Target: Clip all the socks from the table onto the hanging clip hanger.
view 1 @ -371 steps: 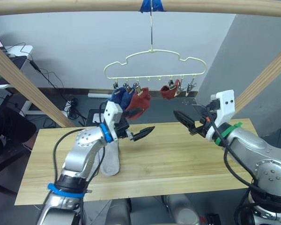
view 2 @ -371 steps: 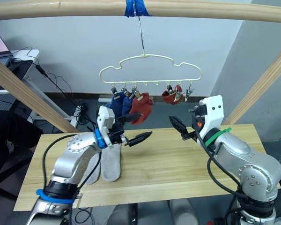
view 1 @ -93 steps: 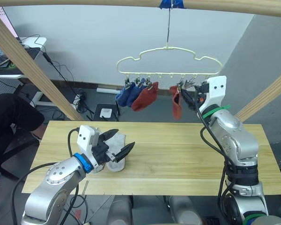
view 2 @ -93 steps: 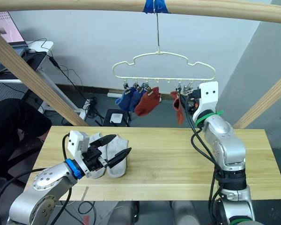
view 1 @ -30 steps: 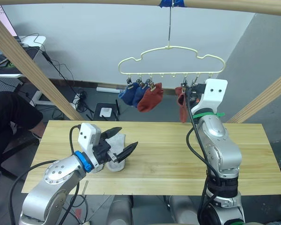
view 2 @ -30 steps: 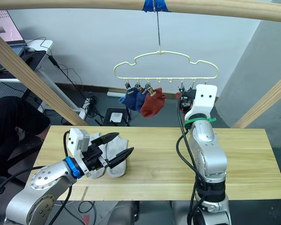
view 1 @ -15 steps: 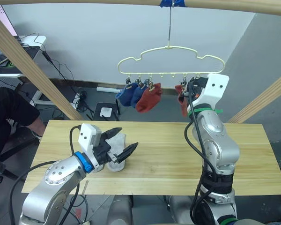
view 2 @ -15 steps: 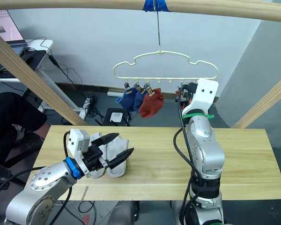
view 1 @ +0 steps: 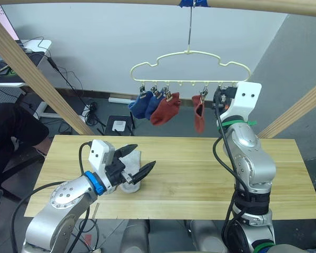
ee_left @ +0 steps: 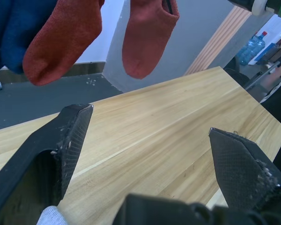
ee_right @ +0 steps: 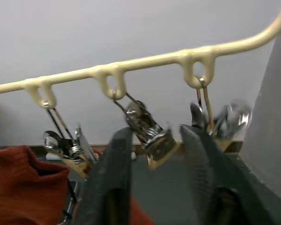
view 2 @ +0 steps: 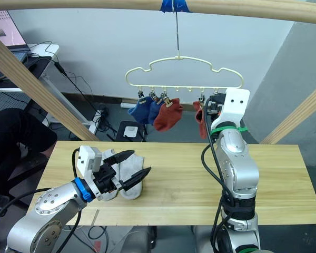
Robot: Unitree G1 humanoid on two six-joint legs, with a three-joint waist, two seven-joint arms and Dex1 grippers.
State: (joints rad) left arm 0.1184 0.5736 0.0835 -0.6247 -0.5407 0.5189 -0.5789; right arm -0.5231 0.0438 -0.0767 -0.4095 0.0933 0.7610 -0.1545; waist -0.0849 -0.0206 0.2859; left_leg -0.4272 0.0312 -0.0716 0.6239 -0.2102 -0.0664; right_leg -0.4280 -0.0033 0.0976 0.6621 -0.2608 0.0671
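The cream clip hanger point(view 1: 189, 64) hangs from the top pole. Two blue socks point(view 1: 142, 106) and a rust red sock point(view 1: 166, 111) hang together from its left clips. Another red sock point(view 1: 198, 117) hangs alone further right. My right gripper point(view 1: 219, 98) is raised at the hanger's right clips, just right of that lone red sock. In the right wrist view its fingers point(ee_right: 110, 183) stand apart with a silver clip point(ee_right: 152, 133) between them. Two light grey socks point(view 1: 131, 173) lie on the table point(view 1: 200, 174). My left gripper point(view 1: 135, 160) hovers open just above them, holding nothing.
Slanted wooden frame poles point(view 1: 31, 74) rise at the table's left and right ends. A horizontal pole point(view 1: 253, 6) carries the hanger's hook. A person's dark-clothed leg point(view 1: 10, 126) is off the table's left end. Cables lie on the floor behind.
The hanger and its socks have swung a little to the left. The lone red sock now hangs clear of my right gripper, which sits slightly further right. The left arm has not moved.
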